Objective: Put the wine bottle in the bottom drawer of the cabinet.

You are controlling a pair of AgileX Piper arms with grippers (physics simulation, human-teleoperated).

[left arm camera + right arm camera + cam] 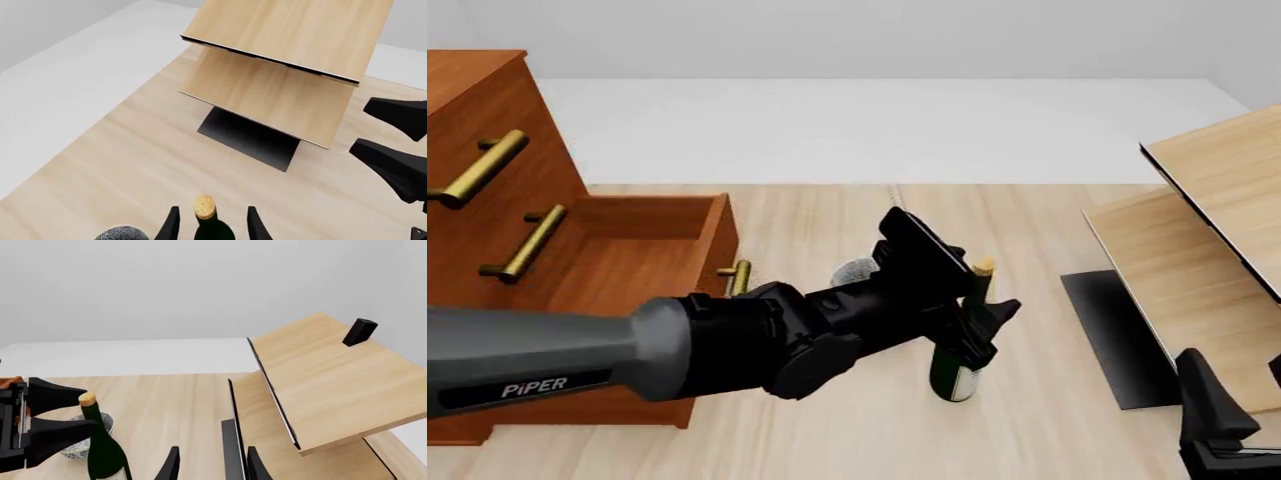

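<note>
Left gripper (pixel 210 223) straddles wine bottle (pixel 208 220) neck, w/ grip unclear. Front: bottle (pixel 958 372) upright on table (pixel 827 420); bottom drawer (pixel 627 250) open at 9 o'clock, holding nothing visible. Right gripper (pixel 210 463) open, empty.

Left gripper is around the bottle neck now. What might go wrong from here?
The left gripper straddles only the neck of the wine bottle, high up, so it may swing or slip when lifted. The bowl stands right behind it and may get knocked. The bottom drawer is open, but its front edge could catch the bottle.
</note>
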